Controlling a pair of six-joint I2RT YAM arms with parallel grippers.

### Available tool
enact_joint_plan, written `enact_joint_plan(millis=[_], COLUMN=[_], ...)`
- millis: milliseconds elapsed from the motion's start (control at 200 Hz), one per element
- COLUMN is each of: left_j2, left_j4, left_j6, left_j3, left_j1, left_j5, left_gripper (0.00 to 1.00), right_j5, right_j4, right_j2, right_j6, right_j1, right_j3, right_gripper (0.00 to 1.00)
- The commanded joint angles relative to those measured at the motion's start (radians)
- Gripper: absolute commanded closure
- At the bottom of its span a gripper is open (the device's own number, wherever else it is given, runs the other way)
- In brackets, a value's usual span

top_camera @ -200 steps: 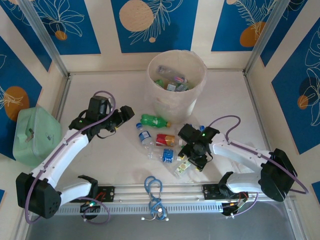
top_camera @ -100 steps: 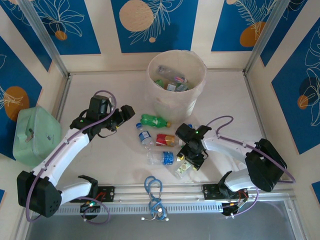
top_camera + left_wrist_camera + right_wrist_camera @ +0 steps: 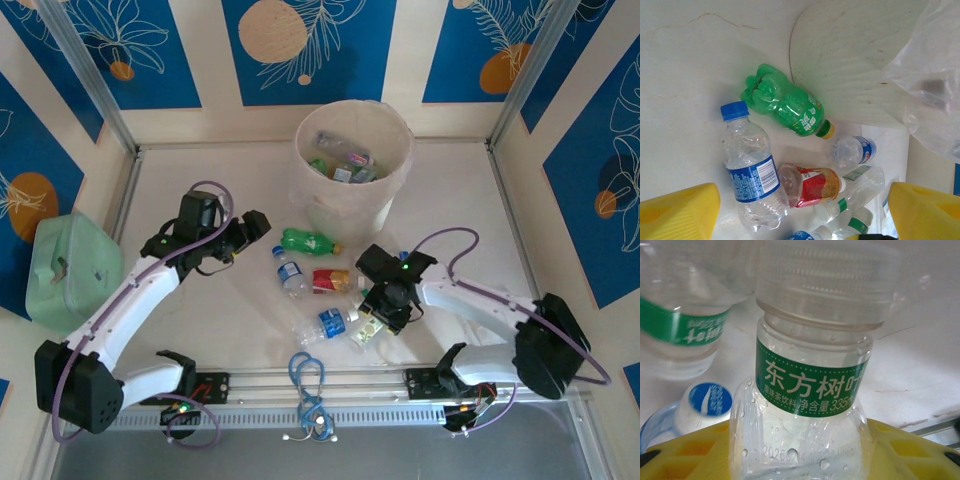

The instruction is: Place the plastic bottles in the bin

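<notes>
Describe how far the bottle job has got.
Done: several plastic bottles in the round pinkish-beige lined bin. In hand: right pincer grips a clear green-labelled plastic bottle. Remaining: a green bottle, a red-labelled bottle, blue-labelled bottles; left pincer open.

Bright, even light throughout, shadows faint and soft; the right wrist close-up seems slightly blurred.
</notes>
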Motion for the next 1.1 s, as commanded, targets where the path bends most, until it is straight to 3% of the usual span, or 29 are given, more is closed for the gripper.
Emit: enact_joint_plan(millis=[0, 225, 430, 615, 800, 1095], left_j2=[0.000, -0.012, 0.010, 0.039, 0.046, 0.062], left_j4=[0.017, 0.173, 0.315, 0.444, 0.613, 0.643], left_j6=[0.004, -0.060, -0.124, -0.175, -0.246, -0.234], left_j3=[0.040, 0.031, 0.088, 0.145, 0.124, 0.139], left_j1=[-0.007, -0.008, -0.029, -0.074, -0.076, -0.086], left_j5=[0.030, 0.148, 0.259, 0.335, 0.388, 0.454], left_gripper=[0.13, 0.13, 0.13, 0.15, 0.16, 0.17], right_j5=[0.076, 0.146, 0.021, -0.111, -0.280, -0.475], right_j4=[-0.083, -0.023, 0.164, 0.209, 0.234, 0.256], right_j2=[-0.098, -0.222, -0.159, -0.028, 0.049, 0.077], right_j6=[-0.033, -0.259, -0.575, -0.756, -0.846, -0.859], right_j1=[0.024, 0.084, 0.106, 0.081, 0.025, -0.052], right_j3=[0.051, 0.211, 0.384, 0.563, 0.673, 0.715], right_gripper=[0.49, 0.51, 0.50, 0.51, 0.51, 0.51])
